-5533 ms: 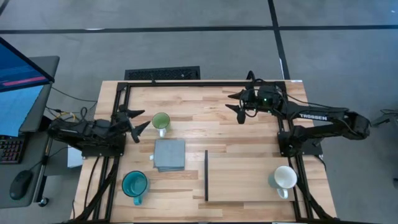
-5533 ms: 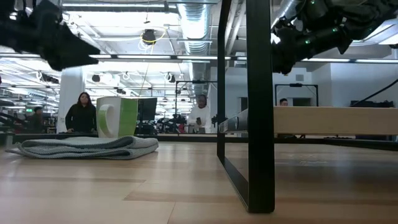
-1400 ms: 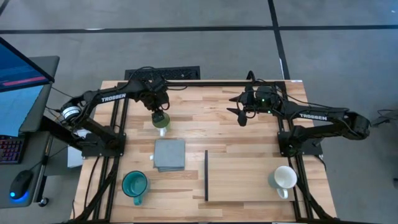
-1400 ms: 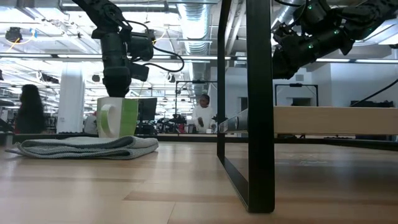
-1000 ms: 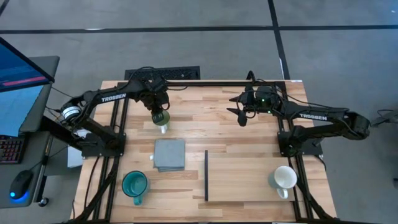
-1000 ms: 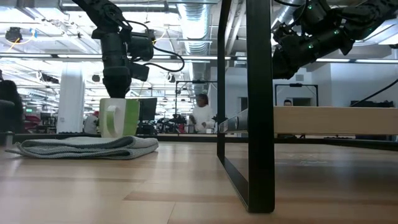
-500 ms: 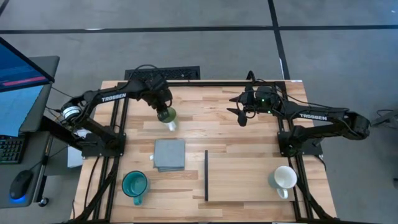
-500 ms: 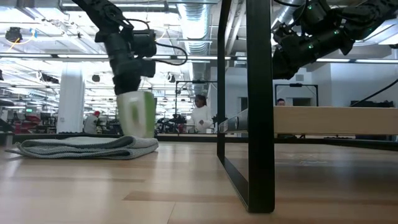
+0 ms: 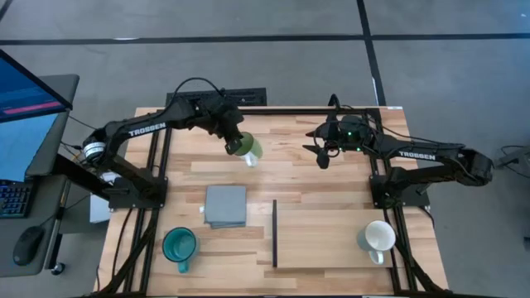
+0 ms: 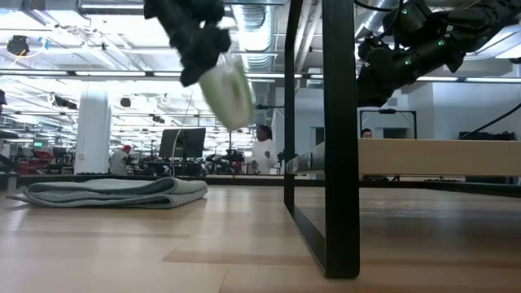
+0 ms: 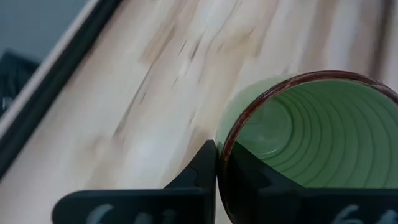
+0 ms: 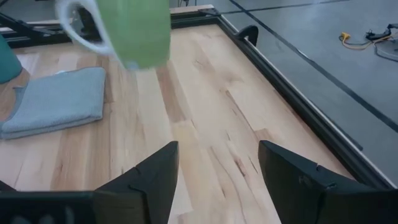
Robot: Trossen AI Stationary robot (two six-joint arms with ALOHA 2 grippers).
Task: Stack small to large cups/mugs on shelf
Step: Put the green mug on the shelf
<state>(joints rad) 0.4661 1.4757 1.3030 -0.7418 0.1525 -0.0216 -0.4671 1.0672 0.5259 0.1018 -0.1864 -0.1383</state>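
The light green mug (image 9: 248, 150) hangs in the air over the table's far middle, tilted, with my left gripper (image 9: 235, 139) shut on its rim. The low view shows this mug (image 10: 228, 94) well above the tabletop. The teal mug (image 9: 180, 245) stands near the table's front left. At the front right stands the white mug (image 9: 379, 237), on the shelf (image 9: 319, 236), a wood panel with a black strip along its left edge. My right gripper (image 9: 322, 155) hovers open over the far right, touching nothing. My left gripper pinches the green mug's brown rim (image 11: 219, 146) and the wall below it, one finger (image 11: 242, 177) inside the mug and one finger (image 11: 200, 171) outside. The fingers come from above, slanting from the table's far left. The mug hangs clear of the table, tilted, base lowest (image 10: 238, 122).
A folded grey cloth (image 9: 226, 205) lies left of the shelf's black strip. Black frame rails (image 9: 273, 110) run along the table's far and side edges. Bare wood lies between the cloth and the far rail. People stand in the room beyond the table.
My left gripper has risen and gone toward the table's right edge, tipping as it went. The green mug, which stood upright on the table behind the cloth, has been lifted clear and now hangs tilted.
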